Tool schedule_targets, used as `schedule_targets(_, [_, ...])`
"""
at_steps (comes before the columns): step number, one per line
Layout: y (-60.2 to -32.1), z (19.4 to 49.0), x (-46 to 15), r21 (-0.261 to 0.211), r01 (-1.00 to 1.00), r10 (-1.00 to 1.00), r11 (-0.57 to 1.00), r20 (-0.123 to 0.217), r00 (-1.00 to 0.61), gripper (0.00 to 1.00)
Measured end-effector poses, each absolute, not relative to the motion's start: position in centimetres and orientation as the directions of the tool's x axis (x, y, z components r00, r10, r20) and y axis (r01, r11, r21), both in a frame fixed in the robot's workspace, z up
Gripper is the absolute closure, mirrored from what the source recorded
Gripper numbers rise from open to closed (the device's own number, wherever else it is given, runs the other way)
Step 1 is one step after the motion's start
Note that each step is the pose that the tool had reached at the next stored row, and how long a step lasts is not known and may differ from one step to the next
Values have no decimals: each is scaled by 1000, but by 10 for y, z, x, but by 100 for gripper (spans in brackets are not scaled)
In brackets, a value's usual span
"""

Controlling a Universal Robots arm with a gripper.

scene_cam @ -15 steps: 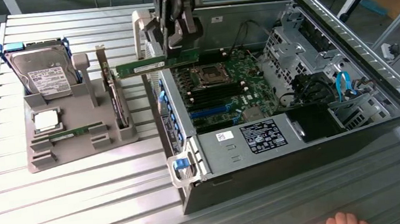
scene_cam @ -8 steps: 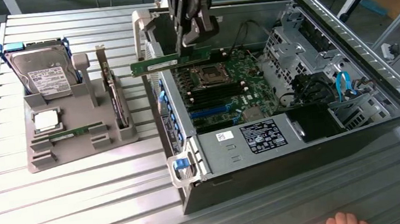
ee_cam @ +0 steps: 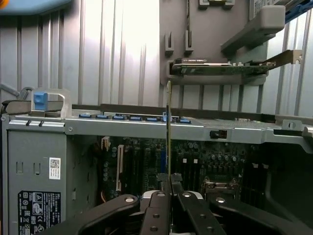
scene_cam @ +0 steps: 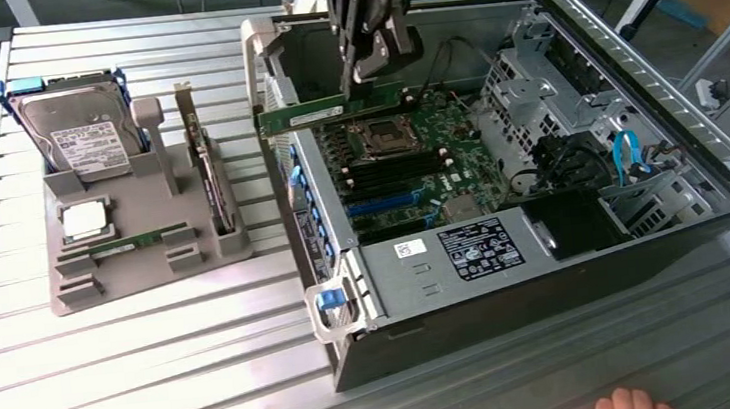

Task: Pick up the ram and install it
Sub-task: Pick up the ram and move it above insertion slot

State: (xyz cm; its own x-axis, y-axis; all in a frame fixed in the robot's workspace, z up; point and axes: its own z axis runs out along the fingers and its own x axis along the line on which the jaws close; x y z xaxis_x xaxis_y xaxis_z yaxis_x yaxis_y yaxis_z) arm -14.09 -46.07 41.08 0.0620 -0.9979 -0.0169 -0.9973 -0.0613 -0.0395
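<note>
Clamped ram near one end in end effector, above motherboard. Could have pivoted, missed its slot, or struck the case wall if lowered tilted.

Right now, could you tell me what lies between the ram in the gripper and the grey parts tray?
The computer case's side wall, with blue clips, stands between ram and tray; the exterior and wrist views both show it.

The parts holder lies on the counter, at the exterior view's left of the computer case — the ram, in the end effector, hangs above the motherboard inside.
</note>
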Motion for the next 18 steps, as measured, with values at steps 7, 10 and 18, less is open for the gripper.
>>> schedule_targets(7, [-461,411,-123,-46,-997,-998,-61,-17,62,88])
schedule_targets(10, [-461,411,-115,-49,-997,-998,-61,-16,62,88])
schedule_targets(18, [-461,411,-99,-57,-997,-998,-61,-16,62,88])
